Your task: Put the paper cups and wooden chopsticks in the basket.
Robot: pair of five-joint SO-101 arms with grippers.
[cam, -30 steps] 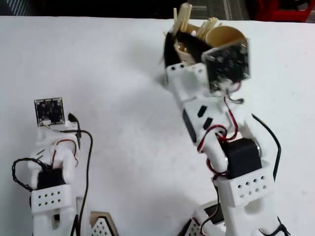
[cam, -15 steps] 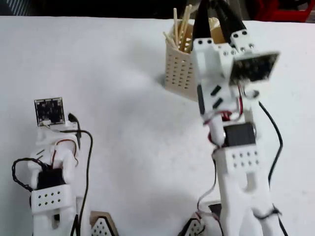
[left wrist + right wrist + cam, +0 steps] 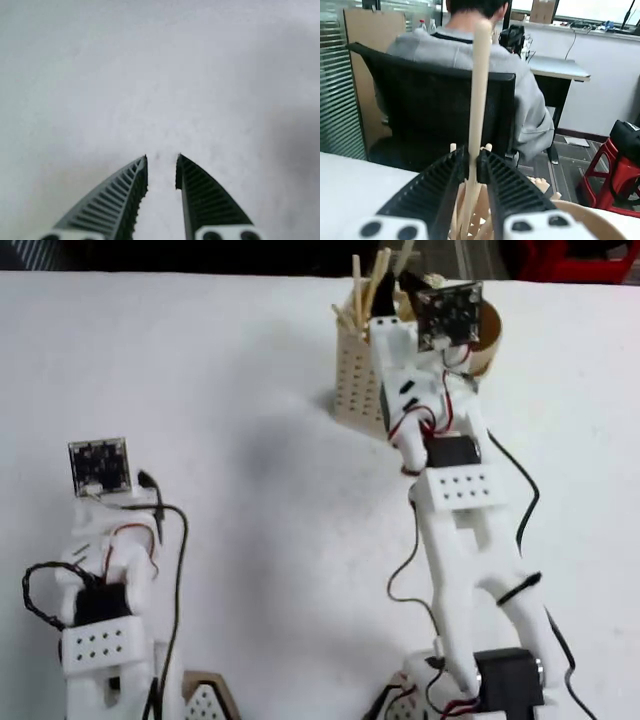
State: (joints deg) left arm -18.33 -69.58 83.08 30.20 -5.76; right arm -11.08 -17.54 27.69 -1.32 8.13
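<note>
Right wrist view: right pincer (image 3: 472, 159) pinches a chopstick (image 3: 481, 75) upright above the basket (image 3: 355, 380), paper cup (image 3: 488, 335) close by.

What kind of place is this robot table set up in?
Probably an office or lab workroom: behind the white table stand a black office chair, a desk with cables above it, and a red stool.
</note>
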